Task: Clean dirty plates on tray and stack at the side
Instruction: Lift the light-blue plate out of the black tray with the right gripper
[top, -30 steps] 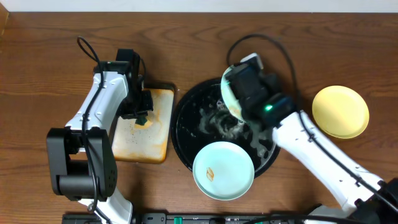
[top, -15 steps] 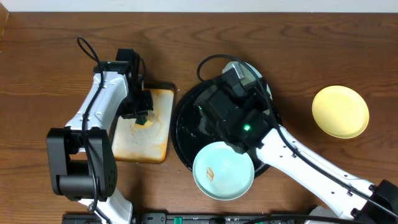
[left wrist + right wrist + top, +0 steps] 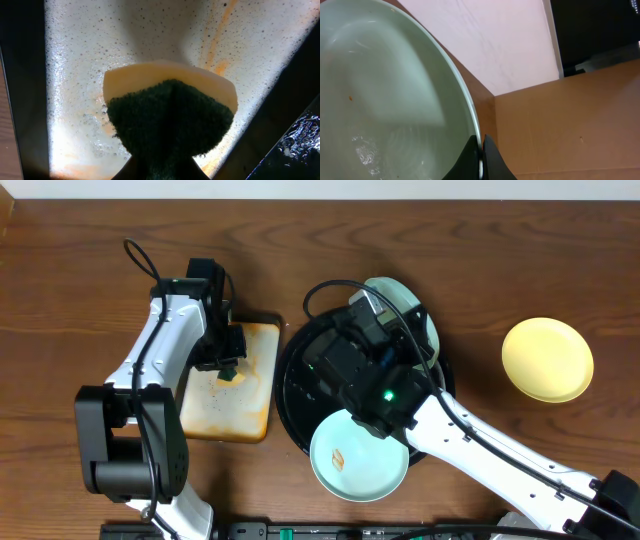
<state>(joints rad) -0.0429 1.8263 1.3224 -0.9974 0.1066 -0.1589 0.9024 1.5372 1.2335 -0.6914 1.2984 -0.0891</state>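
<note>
My right gripper (image 3: 481,161) is shut on the rim of a wet pale mint-blue plate (image 3: 385,100) and holds it tilted over the back of the round black tray (image 3: 298,385). From overhead that plate (image 3: 412,302) peeks out behind my right arm. A second mint-blue plate (image 3: 372,462) with a small orange smear lies at the tray's front edge. The pale yellow plate (image 3: 547,359) lies on the table at the right. My left gripper (image 3: 228,368) is shut on a yellow-and-green sponge (image 3: 170,112) pressed on the cream tray (image 3: 75,75).
The cream rectangular tray (image 3: 255,395), foamy and stained orange, lies left of the black tray. The black tray holds soapy water. Cables loop above both arms. A cardboard box and a pale wall show in the right wrist view.
My right arm has turned and risen over the black tray with the mint-blue plate, which now shows behind the arm at the tray's back. The left arm and sponge have not moved.
</note>
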